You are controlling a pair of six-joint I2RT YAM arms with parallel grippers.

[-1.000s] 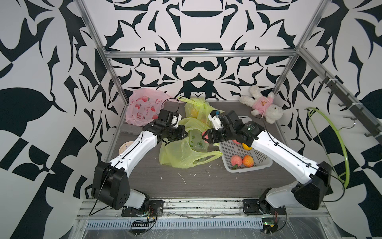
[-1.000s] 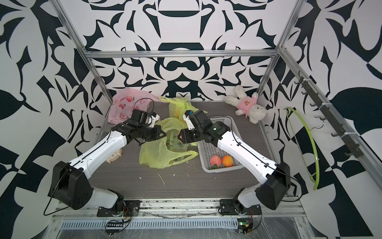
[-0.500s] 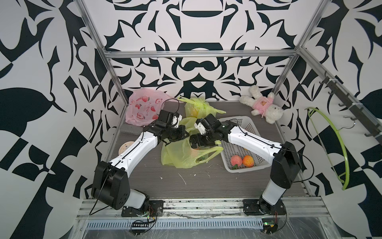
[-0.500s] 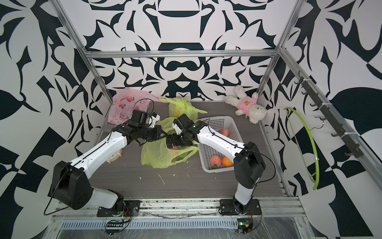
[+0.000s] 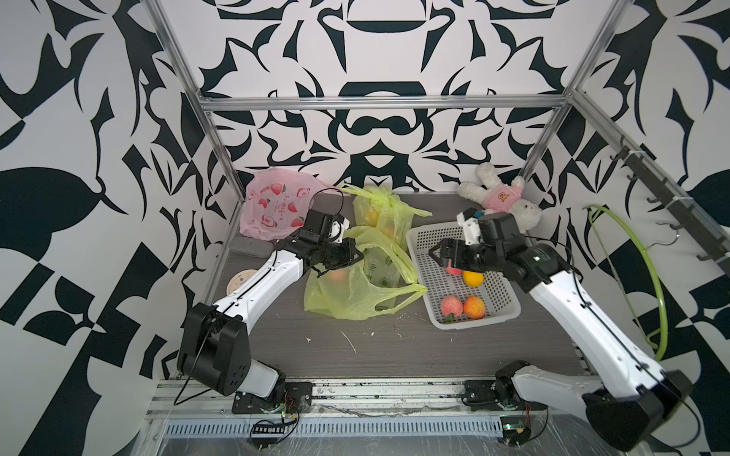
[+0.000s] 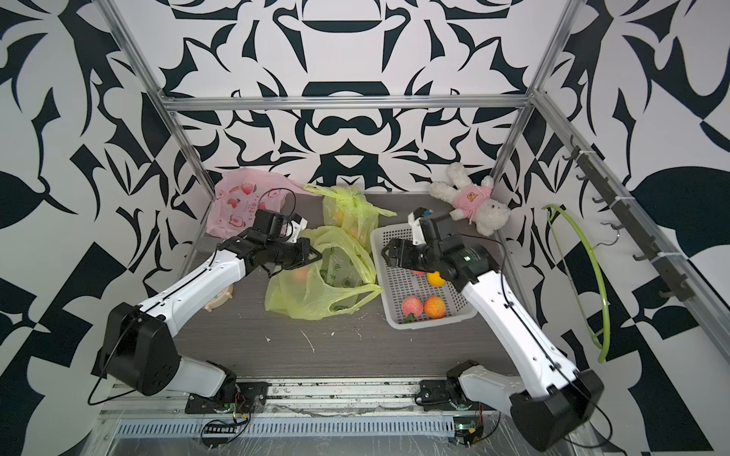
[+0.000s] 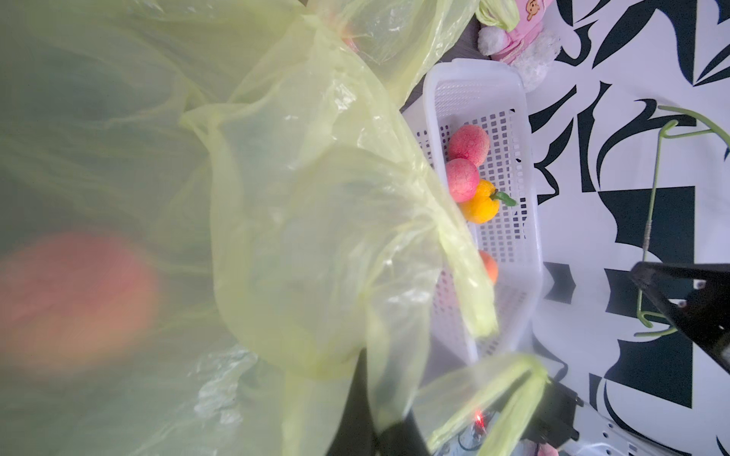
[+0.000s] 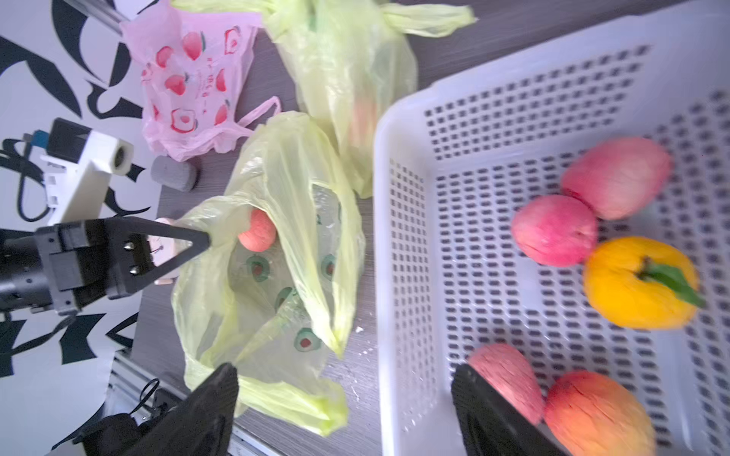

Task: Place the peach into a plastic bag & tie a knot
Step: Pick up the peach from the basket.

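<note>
Right wrist view: peach [image 8: 256, 233] sits inside the plastic bag [image 8: 268, 316], visible through the open mouth. Bag is yellow-green and slumped on the table [image 5: 395, 355] near its centre, with one handle loop trailing toward 3 o'clock.

Left gripper [image 8: 199, 241] is pressed together on the bag's rim at the 9 o'clock side, with the rim lifted off the table there. Right gripper [image 5: 442, 254] is spread wide with nothing between the jaws. It hovers above the white basket [image 5: 414, 237], which lies just beside the bag at its 3 o'clock.

Basket holds more peaches [image 8: 553, 231] and a yellow fruit [image 8: 640, 282].

Second yellow-green bag [image 5: 375, 209], knotted, is at 12 o'clock of the open one. Pink printed bag [image 5: 272, 205] is at 10 o'clock. Plush rabbit [image 5: 497, 201] is at 1 o'clock, against the back wall.
</note>
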